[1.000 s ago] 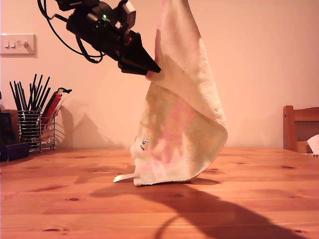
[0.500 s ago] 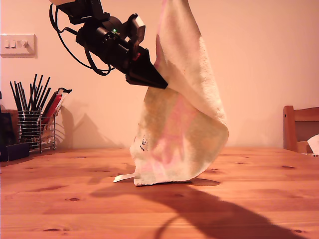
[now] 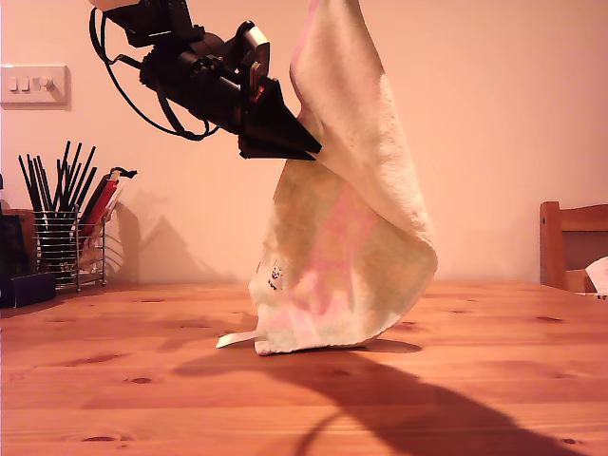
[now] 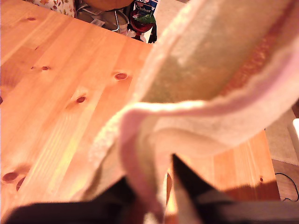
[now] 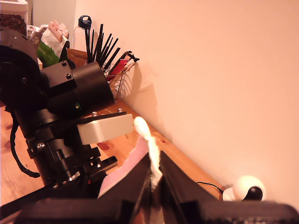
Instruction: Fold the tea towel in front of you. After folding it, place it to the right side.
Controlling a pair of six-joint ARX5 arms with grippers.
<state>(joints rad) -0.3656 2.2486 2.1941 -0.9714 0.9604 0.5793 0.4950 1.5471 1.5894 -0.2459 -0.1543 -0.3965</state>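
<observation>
Your tea towel (image 3: 351, 218) hangs lengthwise from the exterior view's top to the table (image 3: 494, 380), both my first gripper (image 3: 309, 150) and my second gripper (image 5: 154, 179) pinching its upper edges.

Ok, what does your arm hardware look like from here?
My first claw is black, tapering to pointed wedge fingers, with a white block and red trim behind it; black cables loop off the arm. My second claw shows only dark fingers.

Tea towel (image 3: 347, 247) top runs off exterior view's upper edge, hiding my second pincer (image 5: 154, 184).
</observation>
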